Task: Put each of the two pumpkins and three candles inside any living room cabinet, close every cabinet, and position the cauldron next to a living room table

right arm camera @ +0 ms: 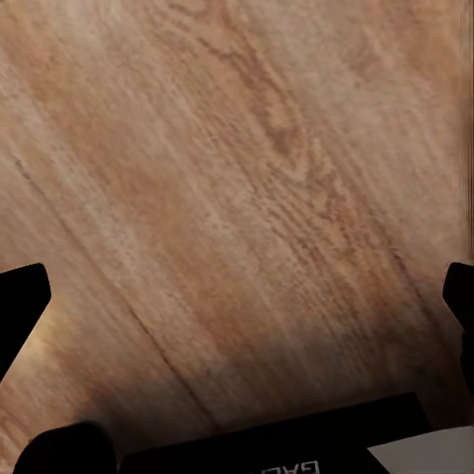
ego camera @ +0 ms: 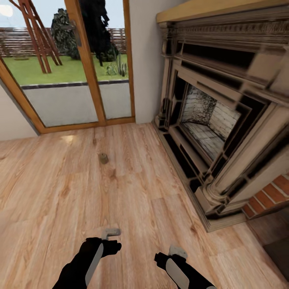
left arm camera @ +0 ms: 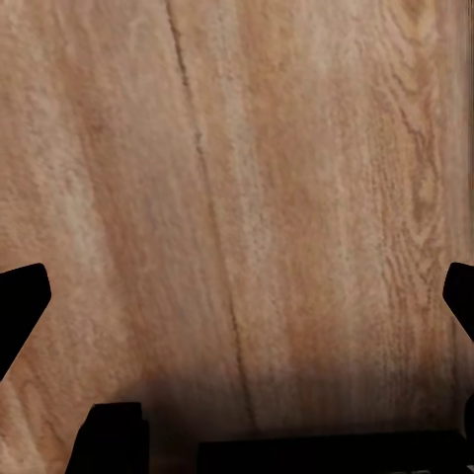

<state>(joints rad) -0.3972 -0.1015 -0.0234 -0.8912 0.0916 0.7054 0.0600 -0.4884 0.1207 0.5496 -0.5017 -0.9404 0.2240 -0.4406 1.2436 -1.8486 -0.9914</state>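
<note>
One candle, a small stubby beige-grey cylinder, stands on the wooden floor some way ahead of both arms. My left gripper hangs low over the floor, well short of the candle. In the left wrist view its fingers are spread wide over bare planks, so the left gripper is open and holds nothing. My right gripper is beside it, and the right wrist view shows the right gripper open over bare wood too. The pumpkins, cabinet, cauldron and table are out of view.
A large stone fireplace with a brick hearth takes up the right side. A wood-framed glass door to the garden stands at the back left. Open floor lies between them.
</note>
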